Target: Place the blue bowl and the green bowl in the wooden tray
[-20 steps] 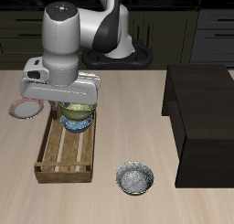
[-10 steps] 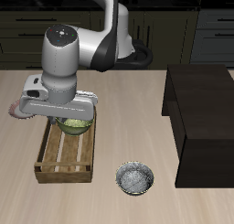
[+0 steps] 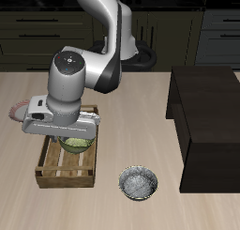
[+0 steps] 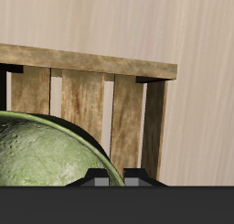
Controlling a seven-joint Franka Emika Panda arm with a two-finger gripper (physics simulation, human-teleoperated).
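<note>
The wooden tray lies on the left side of the table, and its slats and end plank fill the wrist view. Over the middle of the tray, my gripper holds the green bowl by its rim, low above the slats. Seen from the wrist, the olive speckled green bowl reaches right up to my gripper, whose jaws are closed on the rim. The blue bowl is hidden: the arm covers the back half of the tray.
A grey-white speckled bowl sits on the table beside the tray, close to the front edge. The rim of a small pink-rimmed plate peeks out behind the arm. A large dark box takes up the table's other side.
The arm has carried the green bowl toward the table's front edge and lower over the tray. The blue bowl, seen in the tray a second ago, is now covered by the arm.
</note>
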